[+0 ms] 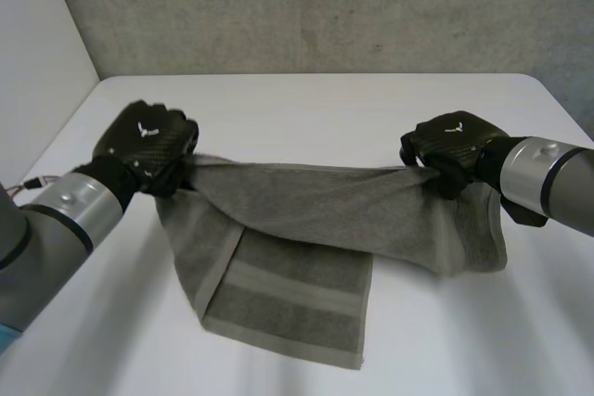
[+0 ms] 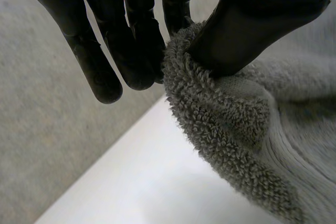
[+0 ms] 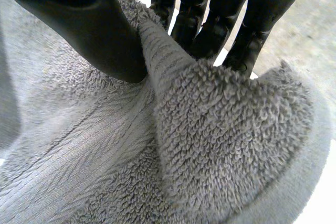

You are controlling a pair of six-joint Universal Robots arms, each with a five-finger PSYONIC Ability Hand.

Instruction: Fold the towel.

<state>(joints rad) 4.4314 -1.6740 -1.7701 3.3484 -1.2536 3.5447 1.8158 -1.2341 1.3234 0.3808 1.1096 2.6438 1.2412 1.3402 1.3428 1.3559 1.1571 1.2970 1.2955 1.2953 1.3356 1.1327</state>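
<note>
A grey-green towel hangs stretched between my two hands above the white table, its lower part draped on the table with a striped band near the front. My left hand pinches the towel's left corner; in the left wrist view the thumb presses the towel against the fingers. My right hand grips the right corner, and in the right wrist view its thumb and fingers pinch a fold of the towel.
A grey wall rises behind the table's far edge. A white wall stands at the left. Bare table lies beyond the towel and in front of it at both sides.
</note>
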